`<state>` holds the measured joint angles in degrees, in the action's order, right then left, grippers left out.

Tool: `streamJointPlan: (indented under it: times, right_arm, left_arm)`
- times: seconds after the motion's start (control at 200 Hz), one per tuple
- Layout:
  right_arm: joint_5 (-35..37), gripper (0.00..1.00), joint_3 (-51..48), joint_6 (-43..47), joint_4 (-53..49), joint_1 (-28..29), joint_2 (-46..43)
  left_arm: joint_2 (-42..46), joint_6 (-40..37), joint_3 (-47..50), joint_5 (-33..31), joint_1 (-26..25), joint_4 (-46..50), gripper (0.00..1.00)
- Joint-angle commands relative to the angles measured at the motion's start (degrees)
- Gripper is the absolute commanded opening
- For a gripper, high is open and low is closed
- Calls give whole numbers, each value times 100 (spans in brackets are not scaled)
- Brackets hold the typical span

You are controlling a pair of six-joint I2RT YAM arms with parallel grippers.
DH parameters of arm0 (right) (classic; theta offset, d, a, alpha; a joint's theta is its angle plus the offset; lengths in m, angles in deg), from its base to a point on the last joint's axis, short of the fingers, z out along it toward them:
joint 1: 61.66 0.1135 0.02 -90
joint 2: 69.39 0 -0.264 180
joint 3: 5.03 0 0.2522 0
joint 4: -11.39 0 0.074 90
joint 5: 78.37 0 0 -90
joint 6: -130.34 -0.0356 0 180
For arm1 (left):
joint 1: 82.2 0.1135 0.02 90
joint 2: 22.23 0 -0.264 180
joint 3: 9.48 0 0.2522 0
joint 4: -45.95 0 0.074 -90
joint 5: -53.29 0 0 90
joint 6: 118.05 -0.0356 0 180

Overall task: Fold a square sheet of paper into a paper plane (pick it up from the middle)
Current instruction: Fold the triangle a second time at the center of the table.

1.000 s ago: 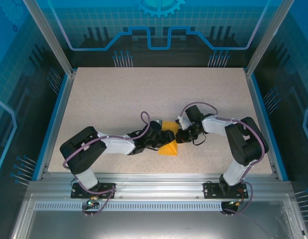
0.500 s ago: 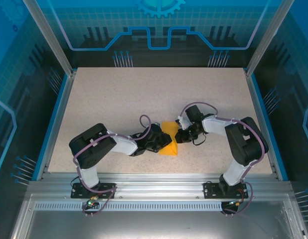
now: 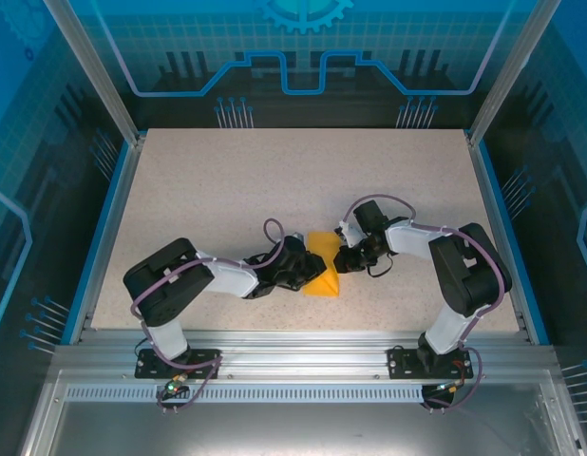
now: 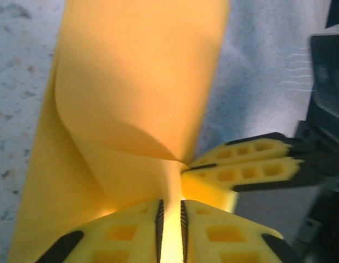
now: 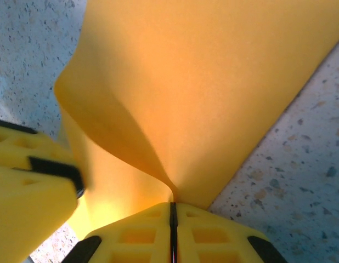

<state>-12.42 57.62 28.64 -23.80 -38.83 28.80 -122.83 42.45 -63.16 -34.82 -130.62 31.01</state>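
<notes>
Left claw [image 4: 170, 213] is still closing on the square sheet of paper [image 4: 136, 82], with a thin bit of the orange-yellow sheet between its two yellow fingers. Right claw [image 5: 172, 211] is already shut on the same sheet. Its fingers press so close that I see just a dark line between them. From the left wrist camera, the right claw sits just to the right of my left claw's tips, and the two pinch spots nearly touch. I think they are so close together because the task says to pick the paper up from the middle. A pinch on each side of one spot should let me make a crease there.

Ahead of each claw the paper rises off the table [image 3: 227, 190] and bends into a soft curve, like a little tent. I think it bends because the right claw's pinch lifts the middle while the outer parts hang lower.

From above, the paper pokes out between the two claws, and more of it lies on the near side of them. It is not a plane yet, and I judge many folds are left. Paper this thin can slip or tear, so I want both claws to move together and gently.
</notes>
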Motion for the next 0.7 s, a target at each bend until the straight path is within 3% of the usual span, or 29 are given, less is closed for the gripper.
streamJointPlan:
  times: [0.0, 0.095, 0.36, 0.695]
  right_arm:
    - [7, 9, 117, 73, -116, -103, 120]
    - [6, 9, 121, 76, -122, -103, 119]
    - [19, 9, 113, 73, -116, -103, 106]
    - [15, 10, 121, 72, -116, -107, 123]
  left_arm:
    - [227, -98, 4, 95, 35, -69, 11]
    - [145, 2, -41, 119, 34, -134, 0]
    - [-240, 319, -78, 258, 33, -258, 0]
    - [-311, 289, -127, 181, 35, 252, 0]
